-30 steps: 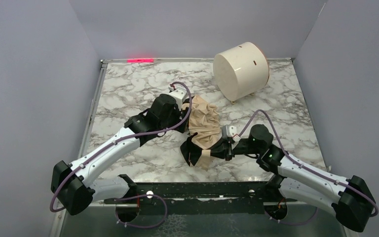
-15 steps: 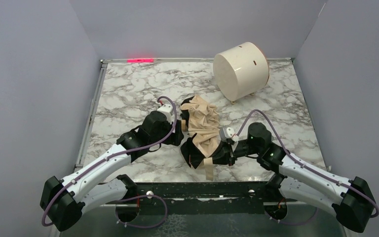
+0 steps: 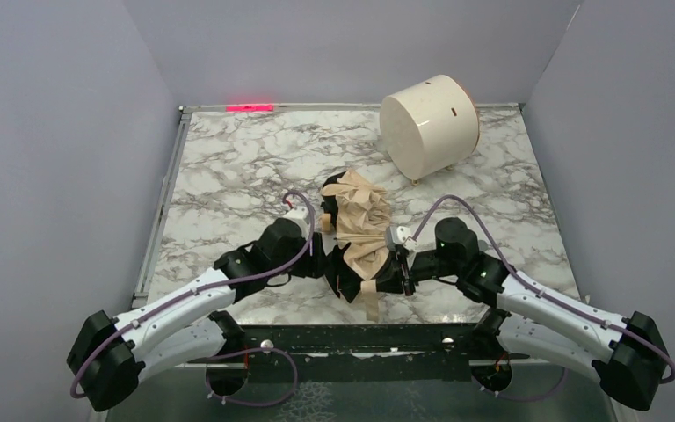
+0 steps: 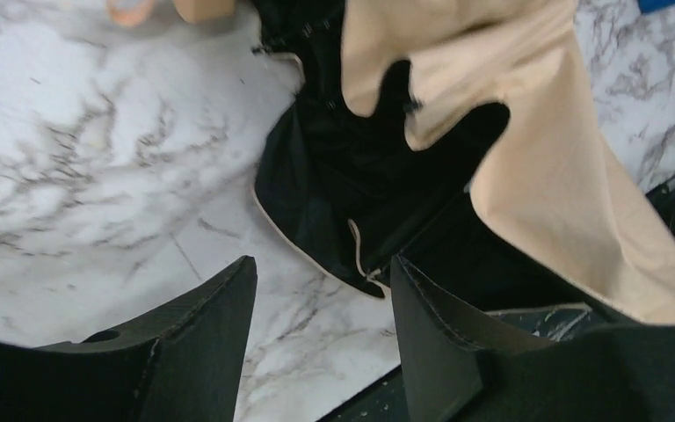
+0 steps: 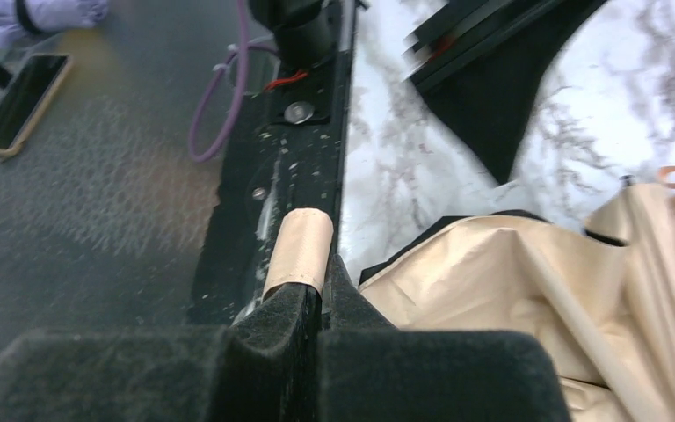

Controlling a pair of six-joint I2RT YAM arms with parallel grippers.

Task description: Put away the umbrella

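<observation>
A marble-patterned table fills the space between plain grey walls. A white drum lies tipped on its side at the table's far right corner, well apart from everything else. The umbrella sits crumpled near the middle of the table, toward the near edge and between the two arms. Its tan fabric is bunched on top, and its black underside spills out at the near end. The left gripper comes in low from the left, just beside that near end. In the left wrist view its fingers are spread, with bare marble and the lowest fold of black fabric showing between them and nothing clamped. The right gripper reaches in from the right against the umbrella's near right side. In the right wrist view its fingers are pressed together, pinching the tan strap. The strap sticks out past the fingertips over the table's dark front edge, with folds of tan fabric just to its right.
</observation>
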